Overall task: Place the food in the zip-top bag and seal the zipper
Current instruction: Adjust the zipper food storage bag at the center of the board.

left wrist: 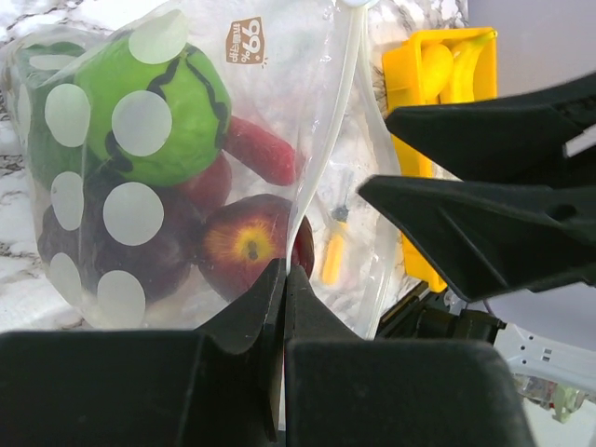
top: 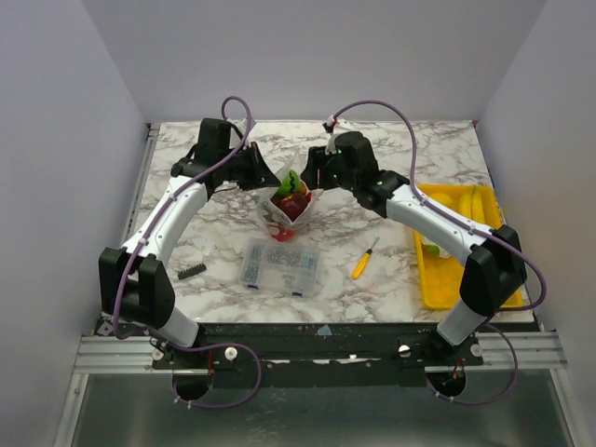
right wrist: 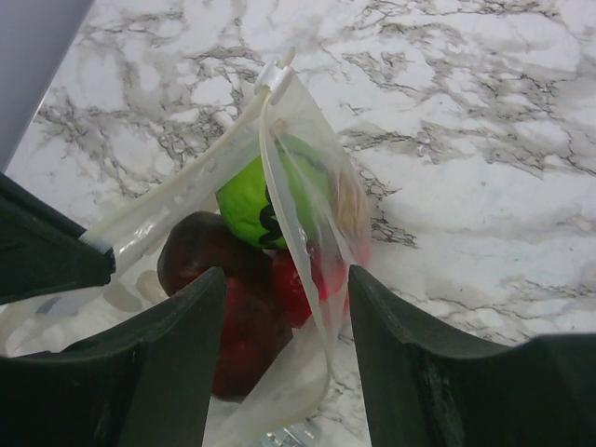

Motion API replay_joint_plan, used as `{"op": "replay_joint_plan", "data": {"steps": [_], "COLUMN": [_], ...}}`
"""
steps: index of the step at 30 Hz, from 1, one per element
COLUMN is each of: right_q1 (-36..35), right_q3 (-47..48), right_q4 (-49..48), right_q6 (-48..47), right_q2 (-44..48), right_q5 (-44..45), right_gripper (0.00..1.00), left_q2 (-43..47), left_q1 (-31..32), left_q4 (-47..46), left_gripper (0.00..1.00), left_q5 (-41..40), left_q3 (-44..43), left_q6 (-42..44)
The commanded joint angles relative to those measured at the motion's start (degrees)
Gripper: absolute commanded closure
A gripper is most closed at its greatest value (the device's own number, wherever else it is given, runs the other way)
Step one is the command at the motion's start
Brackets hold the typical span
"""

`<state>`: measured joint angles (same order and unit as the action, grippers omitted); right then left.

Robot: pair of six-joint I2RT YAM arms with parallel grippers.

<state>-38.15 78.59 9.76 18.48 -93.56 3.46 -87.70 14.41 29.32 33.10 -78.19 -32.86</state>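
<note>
The zip-top bag stands mid-table between both grippers, mouth up. Through its dotted plastic I see the food: a green toy, a red apple and dark red pieces. My left gripper is shut on the bag's edge at its left end. My right gripper is open, its jaws straddling the zipper at the bag's right end, with a gap on each side. The green toy and red pieces show just below the strip.
A yellow tray holding yellow food sits at the right edge. A yellow-handled screwdriver lies beside it. A clear compartment box of small parts lies in front of the bag. A small black piece lies to the left.
</note>
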Motion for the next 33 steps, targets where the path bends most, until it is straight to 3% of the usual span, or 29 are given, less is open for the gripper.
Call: {"op": "replay_joint_plan", "data": {"steps": [1,4,7,8,11,16,21,24,33], "right_q1": [0.0,0.0,0.1,0.0,0.0,0.0,-0.1,0.0,-0.6], "right_q3": [3.9,4.9,7.0,8.0,9.8,1.6,-3.7,-10.6,-20.4], "right_q4": [-0.6,-0.9,0.4,1.8,4.7,-4.0,-1.5,-5.9,-13.9], "right_q6": [-1.4,-1.0,1.1,2.8,13.4,29.1,45.1,54.7,68.5], "right_q2": [-4.1,-5.3,-6.3,-6.5,-4.9,3.1,7.6,10.9,12.4], "right_q5": [-1.7,0.9,0.8,1.4,3.0,5.5,16.2,18.5,21.3], "right_gripper": [0.46,0.67,0.98,1.0,1.0,1.0,1.0,1.0,1.0], "left_q2": [-0.7,-1.3,-1.7,-2.0,-4.1,-7.6,-13.4,-15.3,-19.6], "left_q1": [1.5,1.9,2.6,3.0,4.0,5.9,7.4,7.8,10.8], "left_q4": [-1.6,-1.5,-1.6,-1.1,2.5,1.1,5.6,6.2,11.7], "left_gripper": [1.0,1.0,1.0,1.0,1.0,1.0,1.0,1.0,1.0], "left_q5": [0.1,-0.3,-0.9,-1.3,-2.5,0.0,2.4,5.0,7.4], "left_q3": [0.1,-0.2,-0.9,-1.6,-6.5,-12.5,-22.1,-24.1,-29.9], "left_q6": [2.5,3.0,3.1,2.8,1.8,-2.2,1.6,4.6,13.6]}}
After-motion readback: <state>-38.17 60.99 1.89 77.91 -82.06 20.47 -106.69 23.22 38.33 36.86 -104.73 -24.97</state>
